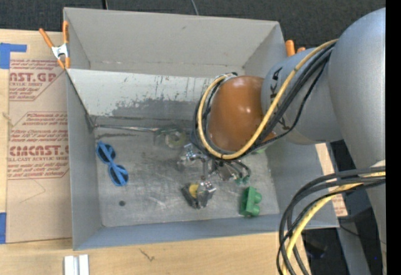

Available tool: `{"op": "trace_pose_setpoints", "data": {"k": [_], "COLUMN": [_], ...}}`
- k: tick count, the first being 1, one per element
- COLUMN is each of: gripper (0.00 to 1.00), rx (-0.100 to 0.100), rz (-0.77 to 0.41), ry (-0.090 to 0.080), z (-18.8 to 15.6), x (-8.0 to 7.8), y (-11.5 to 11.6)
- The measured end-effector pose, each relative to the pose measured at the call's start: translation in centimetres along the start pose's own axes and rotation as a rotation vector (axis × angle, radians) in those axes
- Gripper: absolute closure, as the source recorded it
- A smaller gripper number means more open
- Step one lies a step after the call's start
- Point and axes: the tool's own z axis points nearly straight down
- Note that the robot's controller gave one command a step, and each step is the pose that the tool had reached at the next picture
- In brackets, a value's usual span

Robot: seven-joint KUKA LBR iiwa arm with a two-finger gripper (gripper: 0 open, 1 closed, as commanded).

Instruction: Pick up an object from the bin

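My gripper hangs low over the bin floor, a little right of the middle and near the front wall. A small yellowish bit shows at its tip; what it is cannot be made out. A green plastic block lies just to the gripper's right, close to the front right corner and apart from it. A blue pair of toy glasses lies far off on the left side of the floor.
A small clear or pale thing lies by the back wall, left of the arm. The orange cover and looping cables hang over the right half of the bin. Bare floor stretches between the glasses and the gripper.
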Motion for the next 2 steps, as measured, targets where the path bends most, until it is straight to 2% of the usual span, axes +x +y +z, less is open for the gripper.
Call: {"op": "trace_pose_setpoints", "data": {"k": [1,2], "gripper": [1.0,1.0], "rx": [0.0,0.0], "rz": [0.002,-0.031], "ry": [-0.004,-0.002], "z": [-0.2,-12.9], "x": [-0.1,-1.3], "y": [0.0,0.7]}}
